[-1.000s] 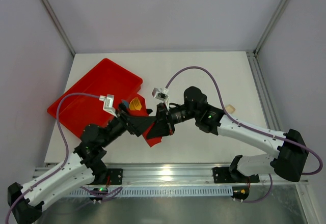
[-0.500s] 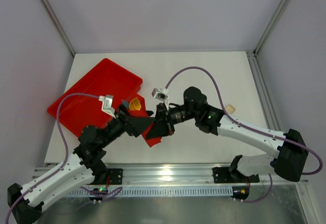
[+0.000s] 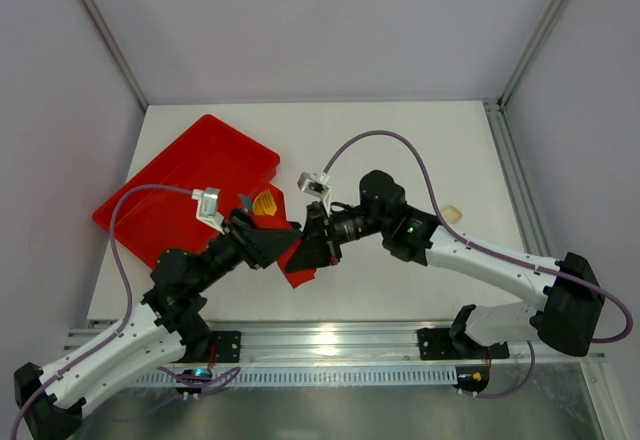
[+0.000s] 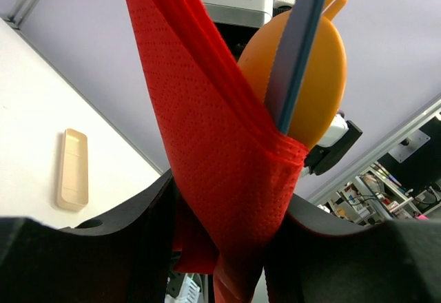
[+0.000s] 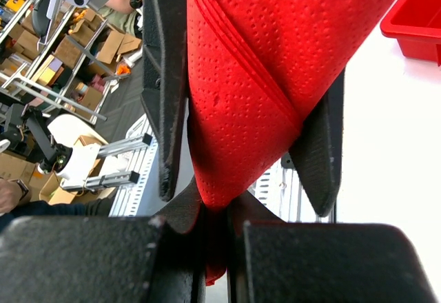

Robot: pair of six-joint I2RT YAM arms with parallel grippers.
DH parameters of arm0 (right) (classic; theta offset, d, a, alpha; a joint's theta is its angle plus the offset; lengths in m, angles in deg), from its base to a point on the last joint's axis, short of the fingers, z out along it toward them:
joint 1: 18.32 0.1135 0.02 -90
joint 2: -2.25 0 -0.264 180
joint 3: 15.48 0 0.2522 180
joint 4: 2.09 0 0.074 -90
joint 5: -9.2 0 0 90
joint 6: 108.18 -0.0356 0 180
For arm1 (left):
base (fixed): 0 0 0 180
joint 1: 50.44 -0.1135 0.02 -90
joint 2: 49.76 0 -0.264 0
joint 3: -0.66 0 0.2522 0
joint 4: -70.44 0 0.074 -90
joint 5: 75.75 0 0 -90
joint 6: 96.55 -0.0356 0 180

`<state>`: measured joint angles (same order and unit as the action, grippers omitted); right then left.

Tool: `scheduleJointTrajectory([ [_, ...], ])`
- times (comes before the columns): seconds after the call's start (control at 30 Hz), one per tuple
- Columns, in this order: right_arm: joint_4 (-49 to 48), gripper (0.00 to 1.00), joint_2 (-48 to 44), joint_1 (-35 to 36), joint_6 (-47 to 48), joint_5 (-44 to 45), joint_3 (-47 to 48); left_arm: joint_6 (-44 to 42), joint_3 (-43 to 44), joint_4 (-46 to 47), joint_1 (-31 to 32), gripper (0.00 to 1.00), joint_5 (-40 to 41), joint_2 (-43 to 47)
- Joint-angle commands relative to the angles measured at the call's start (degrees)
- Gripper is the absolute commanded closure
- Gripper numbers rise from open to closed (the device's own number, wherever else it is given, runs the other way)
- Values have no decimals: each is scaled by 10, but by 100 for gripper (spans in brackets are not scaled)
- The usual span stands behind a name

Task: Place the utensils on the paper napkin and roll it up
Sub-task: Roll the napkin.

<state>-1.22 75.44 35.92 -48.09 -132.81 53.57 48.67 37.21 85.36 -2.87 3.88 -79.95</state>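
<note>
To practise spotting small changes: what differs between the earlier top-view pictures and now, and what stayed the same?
The left gripper has narrowed its jaws around the rolled paper napkin and edged slightly toward its own base; whether it already pinches is unclear. The right gripper stays clamped on the napkin, the utensils are still inside, and the tray is unmoved.

The paper napkin (image 4: 220, 158) hides the lower ends of the utensils (image 4: 313, 89).

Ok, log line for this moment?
rolled red paper napkin, orange spoon, grey-blue knife inside | right fingers clamp it | left fingers flank it, grip unclear
</note>
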Motion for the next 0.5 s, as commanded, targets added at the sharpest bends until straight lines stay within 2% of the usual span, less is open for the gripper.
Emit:
scheduleJointTrajectory([
  [0.0, -36, 96, 3, 3, 0, 5, 25, 3, 0, 15, 1, 52, -16, 0],
  [0.27, -36, 96, 7, 3, 2, 7, 27, 10, -1, 23, 1, 44, -29, -13],
  [0.4, -32, 96, 6, 3, 6, 12, 29, 11, -1, 18, 1, 51, -29, -10],
  [0.43, -30, 96, 5, 3, 7, 14, 29, 11, -2, 12, 1, 58, -27, -7],
  [0.47, -28, 96, 5, 3, 8, 14, 29, 11, -3, 9, 1, 61, -26, -3],
])
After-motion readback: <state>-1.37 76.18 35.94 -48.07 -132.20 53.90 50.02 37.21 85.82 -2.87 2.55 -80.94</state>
